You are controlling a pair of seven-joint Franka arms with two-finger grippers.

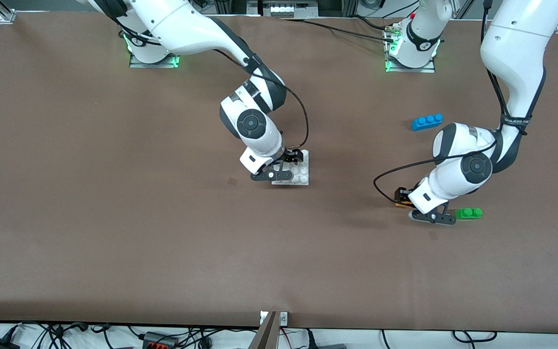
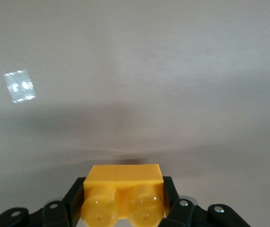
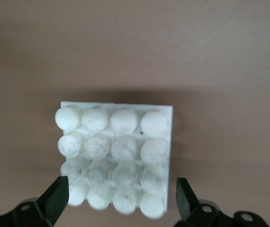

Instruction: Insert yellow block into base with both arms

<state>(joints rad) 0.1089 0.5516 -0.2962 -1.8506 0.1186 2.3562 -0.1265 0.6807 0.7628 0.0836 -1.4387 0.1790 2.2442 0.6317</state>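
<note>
I've got the left gripper [image 1: 401, 198] low at the lower right of the front frame, pinching the yellow block [image 2: 122, 196]; in the left wrist view the two black fingers [image 2: 172, 194] press against the brick's short ends, its two round studs facing the camera, bare, grey-looking table [image 1: 114, 218] filling the rest of that shot. From the front only a sliver of orange-yellow peeks out beside the wrist, so I can't say whether the block touches the tabletop. The green two-stud brick [image 1: 469, 213] lies just beside that wrist, at the lower right of the frame, and the blue three-stud brick [image 1: 426, 121] sits higher up in the frame, well apart from the gripper.

Centre of the front frame: the right gripper [image 1: 293, 157] is down at the white base [image 1: 303, 172]. Right wrist view shows its fingers [image 3: 57, 198] spread wide, one on either side of the plate's lower edge, neither visibly touching it. The base [image 3: 116, 158] lies flat on the table, all sixteen studs up, a four-by-four grid.

The block and the base are well apart, block toward the right of the front frame, base in the middle
</note>
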